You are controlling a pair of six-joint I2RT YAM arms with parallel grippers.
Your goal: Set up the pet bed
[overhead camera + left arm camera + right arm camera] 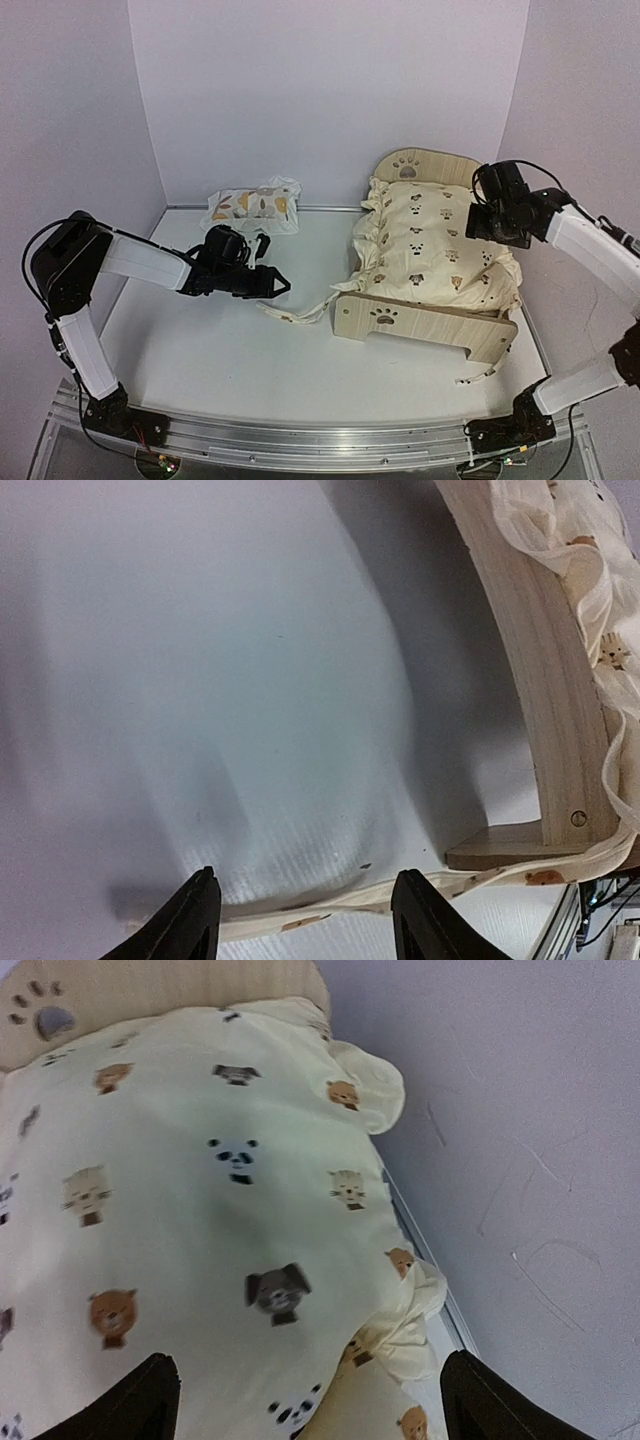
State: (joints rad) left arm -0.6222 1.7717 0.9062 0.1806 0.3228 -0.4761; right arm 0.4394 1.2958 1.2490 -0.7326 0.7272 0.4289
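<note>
Plain white walls (330,90) around pale tabletop (220,350)

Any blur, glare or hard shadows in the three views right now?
Top external: evenly lit, no glare, soft shadow under the light plywood pet bed. Left wrist: white table looks smeared, dark shadow beside the bed's end board. Right wrist: animal prints on the cream ruffled quilt are soft; scratches on the wall look crisper.

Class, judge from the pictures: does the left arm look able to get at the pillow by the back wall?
Probably yes: only bare table lies between the left arm's fingers and the pillow.
</note>
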